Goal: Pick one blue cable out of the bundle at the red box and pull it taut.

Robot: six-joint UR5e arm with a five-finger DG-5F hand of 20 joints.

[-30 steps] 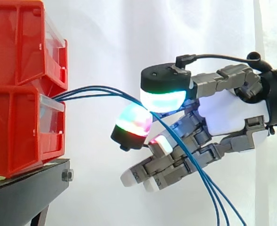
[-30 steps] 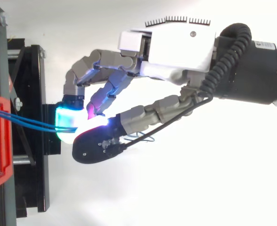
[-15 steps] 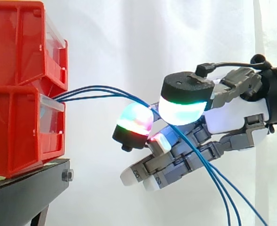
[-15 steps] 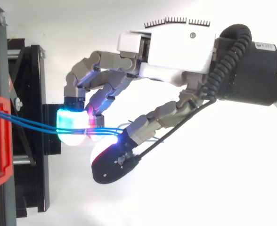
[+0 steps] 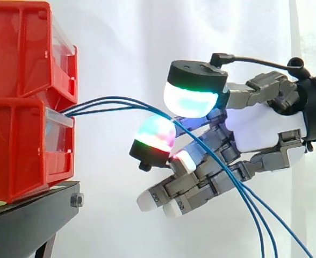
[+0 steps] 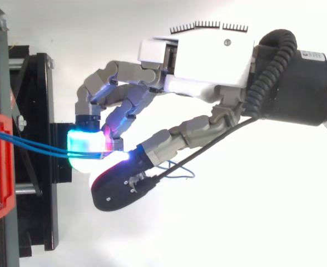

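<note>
White curtain [image 5: 120,43] backs the hand [image 5: 255,131] pinching blue cables [image 5: 93,105] between its curled glowing pads [image 5: 155,134]

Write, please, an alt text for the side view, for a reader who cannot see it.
A robot hand at the right pinches blue cables between two glowing pads. The cables run from stacked red bins on a black stand at the left, then drop to the lower right.
</note>
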